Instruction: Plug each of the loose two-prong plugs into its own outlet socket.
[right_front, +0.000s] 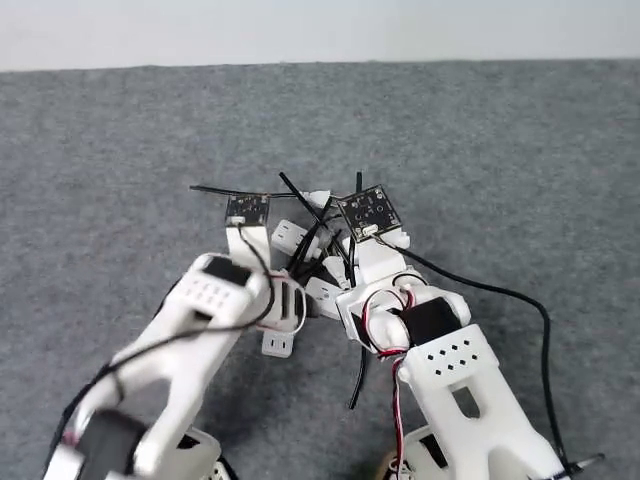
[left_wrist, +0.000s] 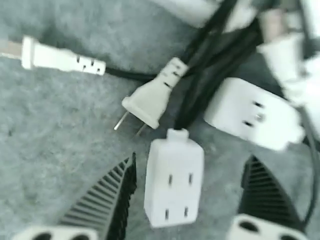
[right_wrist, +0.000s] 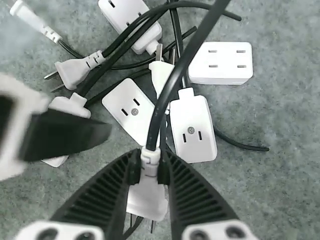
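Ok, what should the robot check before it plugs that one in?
1. Right pincer shut on a plug: ok.
2. Left pincer open, straddling an outlet socket: ok.
3. That socket's slots uncovered: ok.
4. Held plug's prongs aimed at a socket: cannot tell.
5. Black cords clear of the other sockets: not ok, they cross them.

White plugs, white sockets, black cords, ribbed black fingers, mottled grey mat.
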